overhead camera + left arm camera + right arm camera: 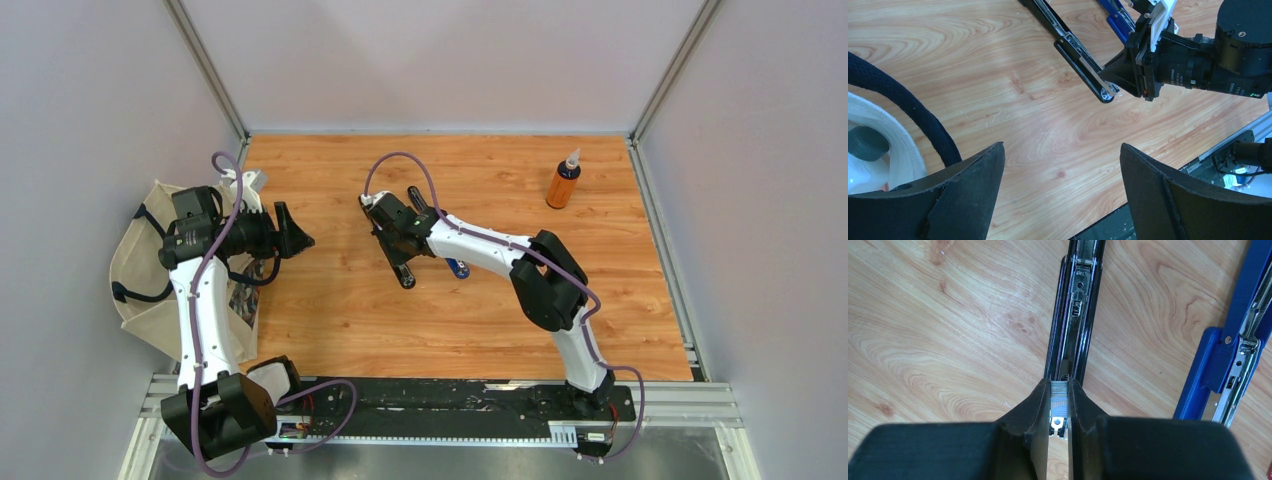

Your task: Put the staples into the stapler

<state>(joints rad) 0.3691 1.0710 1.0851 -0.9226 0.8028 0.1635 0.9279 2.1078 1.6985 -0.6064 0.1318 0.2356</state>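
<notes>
A: Where are the staples now?

B: The strip (1058, 399) is pinched in the right claw (1059, 390), whose fingers are pressed together on it. It sits just over the near end of the black stapler (1075, 315), which lies open, and it is in line with the channel.

A: So it is already loaded?

B: I think not fully. The strip seems to be only at the mouth of the channel, and the fingers hold it. Whether it touches the rail below, I cannot tell.

A: And the left claw (1060, 150)?

B: It is spread wide and holds nothing. It hangs above the worktop (450, 330) near the bag (135, 290), well apart from the stapler.

A: What is left, then?

B: In my judgement: seat the strip in the channel, let go, then shut the stapler. The blue stapler (1220, 365) just beside it also lies open, and I see no staples in it.
</notes>
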